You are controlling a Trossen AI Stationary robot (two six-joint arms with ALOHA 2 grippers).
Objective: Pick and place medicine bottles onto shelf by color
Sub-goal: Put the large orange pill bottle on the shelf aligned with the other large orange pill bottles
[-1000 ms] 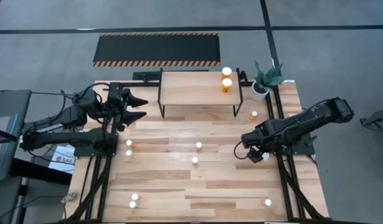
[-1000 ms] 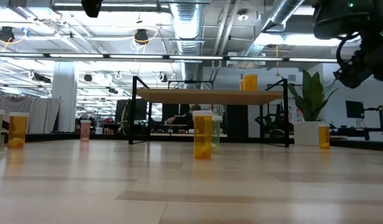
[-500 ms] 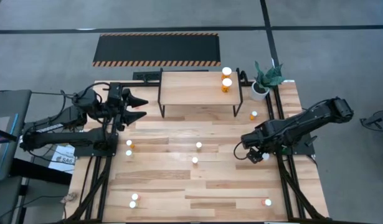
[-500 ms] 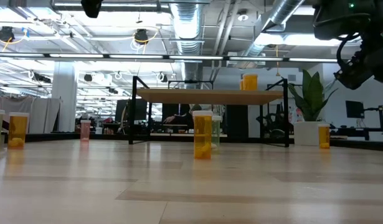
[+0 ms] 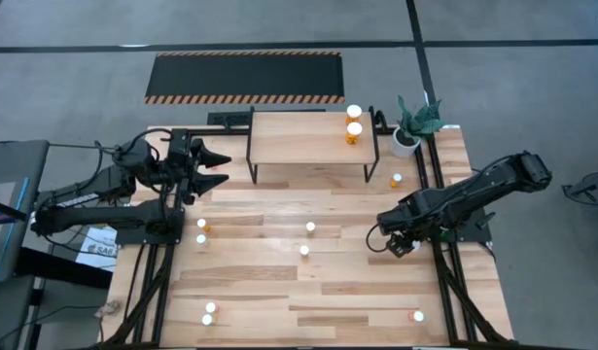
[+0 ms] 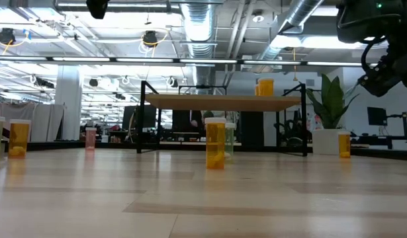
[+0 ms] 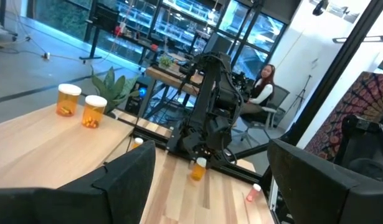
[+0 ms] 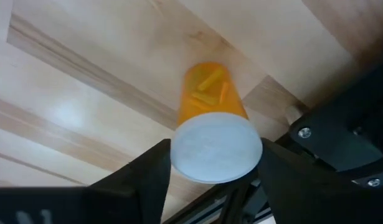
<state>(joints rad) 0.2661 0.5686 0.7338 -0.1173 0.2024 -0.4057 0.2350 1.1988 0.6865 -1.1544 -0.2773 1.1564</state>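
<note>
Orange bottle [image 8: 210,118] stands between the right claw's [image 8: 213,180] half-open fingers, not yet gripped: pick-up step, needing closure, then transfer to the shelf [image 5: 308,138].

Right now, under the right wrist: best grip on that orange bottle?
Take the orange bottle from above, by its white cap or just under it. It stands upright between the right gripper fingers; round sides suit a two-sided pinch.

Bright, even overhead light; blurred wrist foregrounds.
</note>
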